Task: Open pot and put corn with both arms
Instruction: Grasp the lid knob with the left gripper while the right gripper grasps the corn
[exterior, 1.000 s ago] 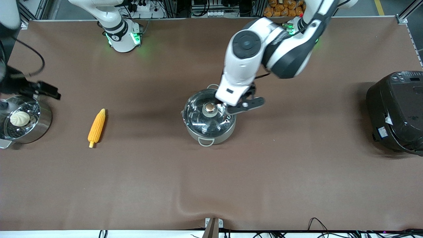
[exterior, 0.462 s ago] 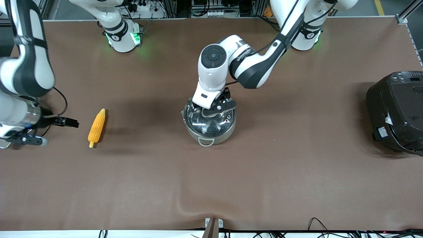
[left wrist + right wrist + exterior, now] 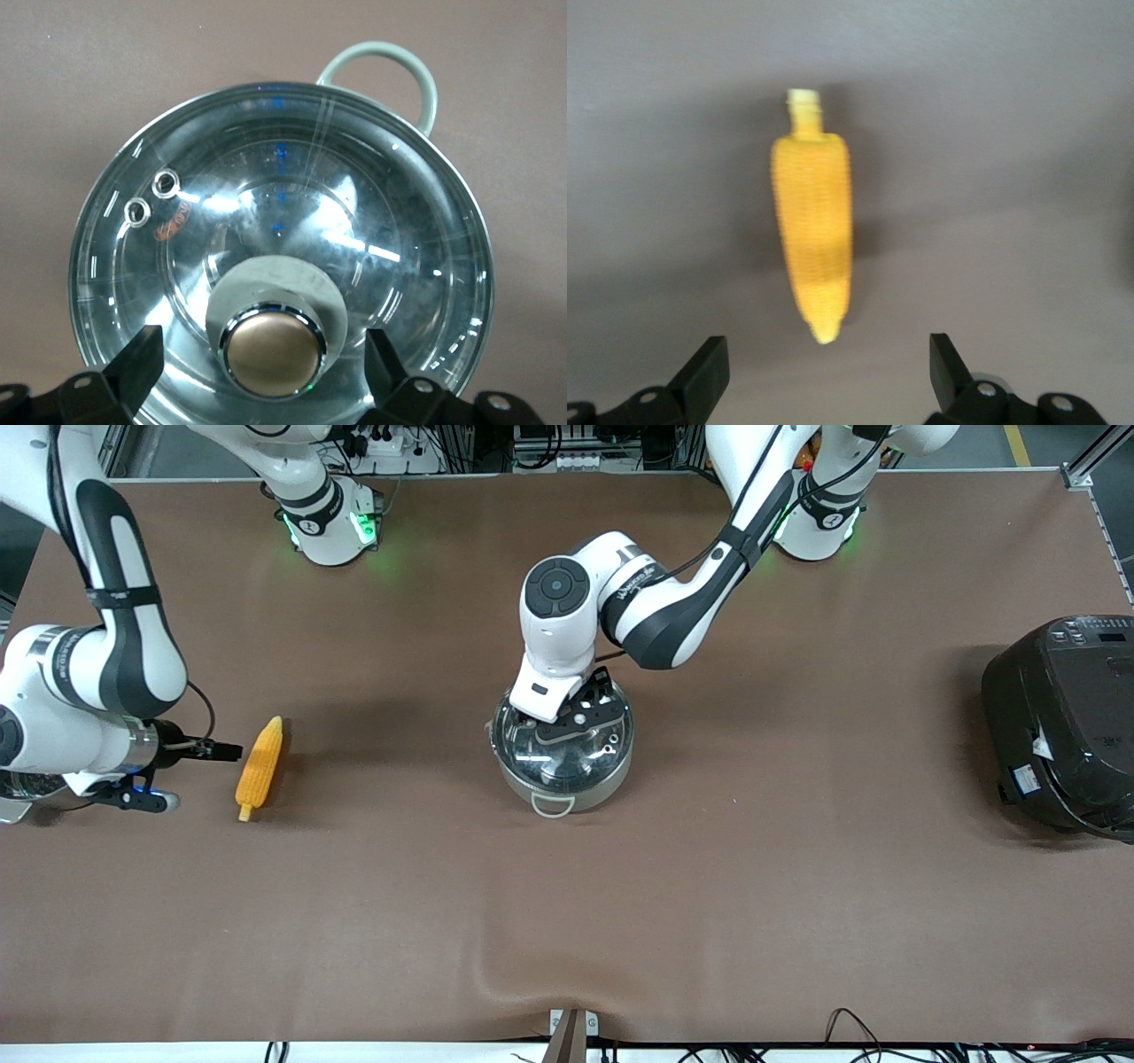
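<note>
Both my jaws have dropped, spread: left jaws (image 3: 270,376) flank the lid knob (image 3: 273,350) mid-counter, right jaws (image 3: 824,376) near the corn (image 3: 260,768); grasps come next.

Yellow-orange corn (image 3: 260,767), shiny steel pot (image 3: 562,790), brown table (image 3: 709,868), black rice cooker (image 3: 1063,722).

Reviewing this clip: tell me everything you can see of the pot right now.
The pot is round, shiny stainless steel, upright mid-table. One loop handle faces the front camera. A clear glass lid with two small vent holes still covers it; its round metallic knob sits centered. The left gripper is over the lid, jaws open on either side of the knob, not yet closed on it. Nothing shows inside.
</note>
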{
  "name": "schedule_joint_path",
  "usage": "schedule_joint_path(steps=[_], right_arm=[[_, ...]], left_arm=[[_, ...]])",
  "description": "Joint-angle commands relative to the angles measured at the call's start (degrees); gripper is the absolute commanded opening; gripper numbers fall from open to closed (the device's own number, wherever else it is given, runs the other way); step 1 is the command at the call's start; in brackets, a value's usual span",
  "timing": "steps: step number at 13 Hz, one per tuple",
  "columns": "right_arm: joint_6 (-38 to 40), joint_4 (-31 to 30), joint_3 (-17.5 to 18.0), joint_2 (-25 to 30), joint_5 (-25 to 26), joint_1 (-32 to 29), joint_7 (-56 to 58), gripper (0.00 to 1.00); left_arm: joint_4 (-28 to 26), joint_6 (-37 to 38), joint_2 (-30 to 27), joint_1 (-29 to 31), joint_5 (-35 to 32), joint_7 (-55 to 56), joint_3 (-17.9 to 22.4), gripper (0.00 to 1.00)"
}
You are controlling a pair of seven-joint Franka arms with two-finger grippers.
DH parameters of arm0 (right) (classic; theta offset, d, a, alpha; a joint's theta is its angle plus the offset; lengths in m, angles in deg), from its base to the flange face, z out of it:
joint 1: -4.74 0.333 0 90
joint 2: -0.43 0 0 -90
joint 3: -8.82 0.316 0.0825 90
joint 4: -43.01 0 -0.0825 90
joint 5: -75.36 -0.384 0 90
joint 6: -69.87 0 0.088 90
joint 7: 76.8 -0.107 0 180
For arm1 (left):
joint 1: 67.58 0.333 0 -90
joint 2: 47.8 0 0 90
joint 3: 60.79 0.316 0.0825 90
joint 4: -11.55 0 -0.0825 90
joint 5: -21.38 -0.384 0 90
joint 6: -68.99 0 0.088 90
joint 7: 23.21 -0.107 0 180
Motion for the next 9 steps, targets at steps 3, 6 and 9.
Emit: schedule_joint_path(steps=[3, 6, 9], right_arm=[[-1.8, -0.6, 0.8, 0.0, -0.8, 0.9, -0.1, 1.00], [-7.2, -2.2, 0.8, -3.8, -0.7, 1.0, 0.4, 1.00], [-17.8, -7.3, 0.8, -6.1, -0.7, 1.2, 1.1, 1.00]], left_arm=[[1.5, 0.2, 0.7, -0.2, -0.7, 1.0, 0.2, 0.90], [1.4, 0.2, 0.7, -0.1, -0.7, 1.1, 0.2, 0.70], [1.4, 0.2, 0.7, -0.1, -0.7, 1.1, 0.2, 0.32]])
